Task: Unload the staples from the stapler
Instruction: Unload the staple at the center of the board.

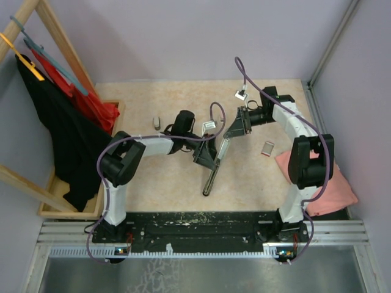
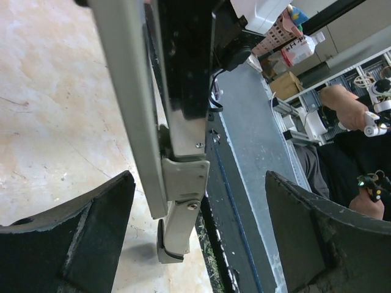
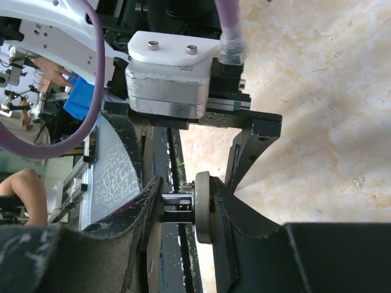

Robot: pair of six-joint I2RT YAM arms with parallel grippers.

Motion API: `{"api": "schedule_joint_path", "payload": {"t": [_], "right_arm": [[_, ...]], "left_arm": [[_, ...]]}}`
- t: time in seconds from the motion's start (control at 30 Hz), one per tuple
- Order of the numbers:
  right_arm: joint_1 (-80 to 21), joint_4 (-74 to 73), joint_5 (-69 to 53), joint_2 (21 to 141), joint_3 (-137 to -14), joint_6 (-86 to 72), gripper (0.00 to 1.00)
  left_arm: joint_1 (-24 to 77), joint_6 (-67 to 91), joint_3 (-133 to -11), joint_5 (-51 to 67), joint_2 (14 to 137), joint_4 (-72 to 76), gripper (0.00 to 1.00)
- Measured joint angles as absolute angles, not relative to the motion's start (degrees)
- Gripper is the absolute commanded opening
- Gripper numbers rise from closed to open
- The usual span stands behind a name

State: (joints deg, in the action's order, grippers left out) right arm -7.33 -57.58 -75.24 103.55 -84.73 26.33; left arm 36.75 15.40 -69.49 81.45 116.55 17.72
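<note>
I'm clamping my right gripper [image 3: 189, 207] on the stiff, slick stapler's [image 1: 210, 180] one-o'clock end, left gripper [image 2: 198, 207] gaping around its middle (staples hidden, probably light, brittle, best pinched by their sides).

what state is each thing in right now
left claw, open around the stapler
right claw, shut on the stapler's far end
stapler, gripped by the right claw alone
small box, lying flat on the table
pink cloth, bunched at the table's right edge
</note>
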Motion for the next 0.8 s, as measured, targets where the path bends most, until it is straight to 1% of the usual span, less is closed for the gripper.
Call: {"api": "schedule_joint_path", "payload": {"t": [0.07, 0.13, 0.2, 0.3, 0.37, 0.47, 0.53, 0.6, 0.67, 0.8], "right_arm": [[-7.22, -57.58, -75.31, 103.55, -84.73, 26.35, 0.0], [-7.03, -57.58, -75.4, 103.55, -84.73, 26.39, 0.0], [-6.96, -57.58, -75.55, 103.48, -84.73, 26.44, 0.0], [-6.94, -57.58, -75.79, 103.26, -84.73, 26.46, 0.0], [-6.94, -57.52, -76.16, 103.22, -84.73, 26.44, 0.0], [-6.94, -56.97, -76.49, 103.2, -84.49, 26.3, 0.0], [-6.94, -56.47, -76.55, 103.11, -83.9, 26.17, 0.0], [-6.94, -55.75, -76.51, 103.11, -83.15, 25.63, 0.0], [-6.94, -54.83, -76.4, 103.11, -82.46, 24.84, 0.0], [-6.94, -51.62, -76.36, 103.04, -80.79, 22.2, 0.0]], "left_arm": [[36.95, 18.98, -68.38, 81.84, 116.57, 22.26, 0.87], [36.99, 25.28, -66.61, 82.19, 116.88, 30.41, 0.85], [36.99, 33.52, -64.86, 82.65, 118.06, 41.15, 0.82], [37.04, 51.03, -64.03, 83.29, 122.85, 61.36, 0.78], [37.04, 61.01, -64.23, 83.5, 126.23, 71.7, 0.78], [37.04, 69.63, -64.62, 83.59, 129.43, 79.68, 0.78], [37.04, 69.89, -64.6, 83.35, 129.32, 79.31, 0.8], [37.04, 66.35, -64.49, 82.5, 128.01, 74.91, 0.82], [37.08, 60.18, -64.31, 80.97, 125.49, 66.67, 0.84], [37.19, 47.48, -64.71, 77.25, 119.46, 50.83, 0.84]]}}
